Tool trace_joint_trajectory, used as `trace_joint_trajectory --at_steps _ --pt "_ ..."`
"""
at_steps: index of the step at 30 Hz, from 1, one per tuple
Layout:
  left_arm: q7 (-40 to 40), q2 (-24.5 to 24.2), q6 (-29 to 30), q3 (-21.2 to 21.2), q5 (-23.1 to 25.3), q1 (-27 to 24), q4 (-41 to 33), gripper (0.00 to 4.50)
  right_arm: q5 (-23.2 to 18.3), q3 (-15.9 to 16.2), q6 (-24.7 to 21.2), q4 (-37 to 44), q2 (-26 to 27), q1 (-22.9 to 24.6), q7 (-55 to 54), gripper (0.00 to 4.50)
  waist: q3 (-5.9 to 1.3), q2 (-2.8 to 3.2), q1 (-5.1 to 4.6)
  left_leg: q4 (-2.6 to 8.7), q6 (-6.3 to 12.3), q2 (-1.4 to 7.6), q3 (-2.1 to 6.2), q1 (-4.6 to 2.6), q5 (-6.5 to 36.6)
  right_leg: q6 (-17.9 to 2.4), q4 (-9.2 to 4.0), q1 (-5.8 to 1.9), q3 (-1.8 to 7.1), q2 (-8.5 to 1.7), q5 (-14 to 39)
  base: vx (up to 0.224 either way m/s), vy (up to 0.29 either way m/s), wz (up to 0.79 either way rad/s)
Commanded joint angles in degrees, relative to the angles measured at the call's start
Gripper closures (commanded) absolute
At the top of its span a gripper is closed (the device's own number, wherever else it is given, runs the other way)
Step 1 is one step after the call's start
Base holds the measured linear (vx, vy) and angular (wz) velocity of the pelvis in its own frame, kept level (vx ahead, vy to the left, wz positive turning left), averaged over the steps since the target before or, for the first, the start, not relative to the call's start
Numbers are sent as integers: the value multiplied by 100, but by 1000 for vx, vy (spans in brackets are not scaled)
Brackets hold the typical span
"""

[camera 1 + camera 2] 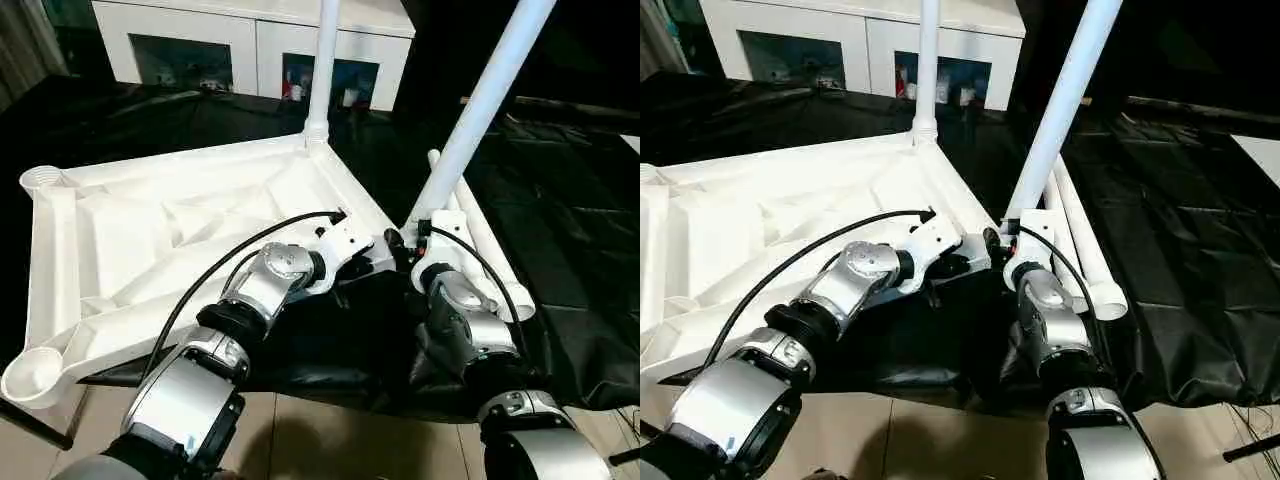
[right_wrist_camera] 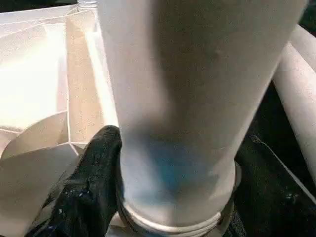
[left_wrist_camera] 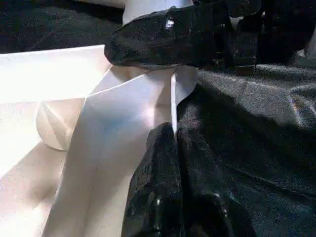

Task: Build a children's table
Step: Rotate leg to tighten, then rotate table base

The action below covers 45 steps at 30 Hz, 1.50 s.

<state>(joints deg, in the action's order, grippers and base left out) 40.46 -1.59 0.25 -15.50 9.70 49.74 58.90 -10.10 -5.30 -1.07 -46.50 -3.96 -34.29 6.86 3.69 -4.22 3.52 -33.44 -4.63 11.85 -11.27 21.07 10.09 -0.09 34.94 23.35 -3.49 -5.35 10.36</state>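
Upside down on the bench (image 1: 560, 250), the top (image 1: 150, 230) carries two legs (image 1: 322, 70) pointing up, tips cut off. Left hand (image 3: 174, 136) pinches its rim; right hand (image 2: 163, 197) grips the nearer leg (image 1: 480, 110), one finger hidden.

Legible markings: none; I read no text, label, brand, number or sign on anything before me

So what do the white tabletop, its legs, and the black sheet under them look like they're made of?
Tabletop: likely moulded plastic, smooth white, with thin stiffening ribs underneath. Legs: round white tubes with a soft sheen, probably plastic. Black sheet: thin glossy film, creased and wrinkled, possibly plastic.
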Motion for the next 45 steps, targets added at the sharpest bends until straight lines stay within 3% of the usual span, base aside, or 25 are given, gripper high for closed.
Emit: trace_joint_trajectory --at_steps 1,3,6,8,10,12,13,14,15,16,17,19,21,23,25,27,29,31,32,33,34,37,38,41,45 --pt "195 126 -319 -67 -29 25 64 450 36 19 -74 21 -46 130 266 122 -364 22 13 419 226 133 62 -56 1342 -1088 -458 -237 231 -283 1138 0 0 0" --pt "209 119 -376 -59 -38 38 79 450 90 88 -93 169 -94 189 351 103 -396 63 22 407 215 137 57 -74 1338 -1186 -443 -250 234 -274 944 0 0 0" --pt "65 129 -645 1 -49 95 150 450 436 385 -102 530 -300 317 272 103 -404 56 64 395 233 131 56 -61 1154 -1214 -422 -278 235 -279 762 0 0 0" --pt "109 165 -949 154 -214 154 151 450 556 591 -298 1309 -576 647 466 103 -404 73 91 395 250 131 52 -71 1108 -1187 -429 -287 234 -271 723 0 0 0" --pt "167 171 -1018 228 -300 185 144 396 546 644 -403 1696 -696 825 621 101 -416 60 134 374 310 130 51 -67 998 -1175 -391 -312 243 -273 522 0 0 0" --pt "265 150 -965 494 -570 252 29 403 467 727 -627 2789 -1077 1395 1104 101 -412 8 199 351 550 144 51 -44 668 -1273 -324 -334 240 -278 -52 0 0 0" --pt "251 136 -955 550 -619 266 -13 400 431 734 -666 3024 -1163 1523 1213 101 -415 -49 191 349 589 147 53 -37 658 -1272 -314 -349 233 -272 -70 0 0 0" --pt "251 136 -955 550 -619 266 -13 378 431 734 -666 3024 -1163 1523 1213 101 -425 -32 210 338 620 149 51 -43 668 -1293 -306 -343 235 -292 -80 0 0 0" --pt "195 126 -949 646 -699 287 -67 378 403 732 -697 3283 -1256 1664 1338 101 -415 -90 170 339 665 128 43 -13 721 -1283 -328 -332 224 -290 96 0 0 0" --pt "155 97 -901 740 -784 312 -148 358 371 706 -692 3444 -1308 1746 1409 101 -402 -119 174 338 655 139 42 -27 836 -1248 -361 -324 223 -307 377 0 0 0" --pt "155 97 -901 740 -784 312 -148 352 371 706 -692 3444 -1308 1746 1409 101 -386 -86 174 349 623 145 49 -32 953 -1220 -386 -308 225 -319 673 0 0 0" --pt "-56 -103 -716 897 -845 370 -367 354 308 680 -729 3703 -1388 1847 1506 101 -372 -92 173 354 563 151 51 -41 1093 -1149 -415 -281 227 -312 973 0 0 0" --pt "-248 -362 -461 1009 -832 354 -636 314 233 710 -806 3812 -1430 1883 1581 101 -368 -90 153 371 471 153 69 -19 1100 -1024 -405 -288 220 -296 1113 0 0 0" --pt "-439 -723 -74 1188 -824 265 -1002 312 -100 718 -1064 4038 -1453 1975 1876 85 -368 -64 143 368 443 158 71 -37 1106 -1032 -393 -275 221 -289 1064 0 0 0" --pt "-516 -1259 453 1475 -805 -4 -1627 281 -376 740 -1423 4441 -1524 2190 2240 69 -368 -56 152 375 431 173 78 -35 1035 -1042 -367 -290 225 -288 940 0 0 0" --pt "-528 -1475 564 1548 -744 -117 -1850 266 -425 761 -1505 4555 -1544 2260 2327 56 -379 -58 140 365 443 168 72 -28 873 -1084 -331 -279 224 -263 674 0 0 0" --pt "-614 -1884 852 1708 -611 -331 -2224 263 -484 800 -1599 4656 -1547 2343 2438 42 -397 -13 148 357 426 183 70 -51 645 -1209 -260 -269 223 -255 285 0 0 0" --pt "-688 -2123 1041 1782 -514 -455 -2422 236 -492 836 -1653 4692 -1544 2376 2475 22 -397 -9 159 345 392 157 46 -70 620 -1234 -271 -248 230 -236 234 0 0 0" --pt "-742 -2257 1158 1844 -468 -527 -2531 227 -500 876 -1701 4713 -1543 2395 2510 10 -413 22 194 334 358 167 46 -107 644 -1233 -254 -230 225 -241 215 0 0 0" --pt "-949 -2603 1575 2099 -395 -760 -2899 224 -507 1040 -1830 4789 -1541 2454 2616 3 -392 -2 182 363 301 188 62 -56 670 -1228 -225 -265 224 -255 267 0 0 0" --pt "-1136 -2762 1764 2259 -324 -890 -3047 224 -490 1172 -1938 4824 -1534 2481 2657 3 -380 -26 170 367 306 175 49 -57 698 -1183 -258 -243 226 -240 334 0 0 0" --pt "-1480 -3016 1948 2432 -208 -1104 -3114 198 -266 1371 -2113 4750 -1538 2469 2531 0 -364 0 152 397 95 176 66 -82 1006 -1077 -307 -218 229 -248 724 0 0 0" --pt "-1539 -3056 1969 2438 -172 -1137 -3116 187 -219 1389 -2151 4724 -1541 2460 2499 0 -360 -34 152 399 50 181 69 -81 1054 -1052 -308 -208 224 -238 792 0 0 0" --pt "-1857 -3382 2051 2427 108 -1367 -3104 187 106 1515 -2296 4527 -1598 2407 2366 0 -357 -12 181 415 -97 167 75 -103 1248 -881 -343 -181 244 -256 1119 0 0 0" --pt "-2106 -3727 2204 2377 420 -1601 -3278 187 213 1566 -2314 4449 -1639 2374 2335 0 -368 -2 187 425 -183 161 94 -94 1276 -818 -319 -186 241 -239 928 0 0 0"
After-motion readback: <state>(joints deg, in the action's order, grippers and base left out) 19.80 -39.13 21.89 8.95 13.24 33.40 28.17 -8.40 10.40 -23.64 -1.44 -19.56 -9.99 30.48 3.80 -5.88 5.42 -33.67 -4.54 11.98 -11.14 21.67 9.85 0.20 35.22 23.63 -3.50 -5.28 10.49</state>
